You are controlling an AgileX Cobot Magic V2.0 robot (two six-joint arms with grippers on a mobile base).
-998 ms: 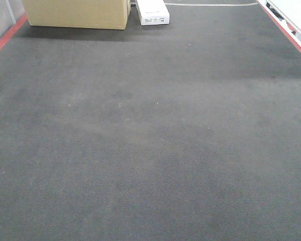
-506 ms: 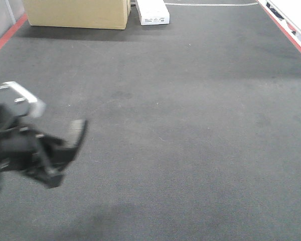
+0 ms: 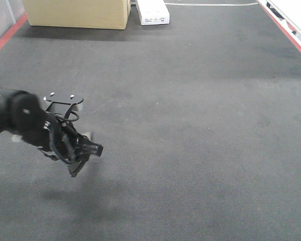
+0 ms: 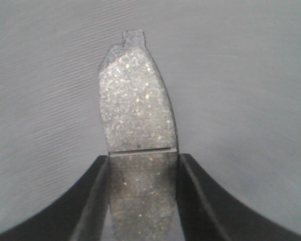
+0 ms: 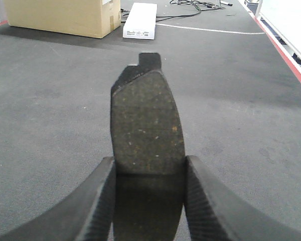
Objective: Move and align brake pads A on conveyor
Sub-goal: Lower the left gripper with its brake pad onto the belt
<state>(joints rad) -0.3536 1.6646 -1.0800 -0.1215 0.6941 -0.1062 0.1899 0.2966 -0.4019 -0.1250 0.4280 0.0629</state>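
A: Front-facing view first. Hard to read?

B: Blurred. Made out only the black left gripper [image 3: 88,149] low over the dark charcoal felt-like conveyor belt [image 3: 200,125], arm cut off at the left edge. Could not tell there how wide the jaws stood, nor pick out any pad. Tan cardboard box [image 3: 78,12] and flat white carton [image 3: 153,12] at the far end, both cropped by the top.

A: And the left wrist view?

B: Settled it. Left gripper closed on a speckled grey curved brake pad [image 4: 135,110], smooth black fingers [image 4: 93,201] pressed against both long sides, thin groove just above the tips, near end lost in shadow. Nothing but blurred belt behind.

A: Right wrist view?

B: Right gripper [image 5: 149,163], unseen from the front, likewise clamped on a dark brownish curved brake pad [image 5: 145,115] between ribbed black fingers [image 5: 98,201]. Pad held over the belt, tip towards box and carton. Red frame strip [image 5: 286,55] at the right; loose cables [image 5: 190,4] cropped above.
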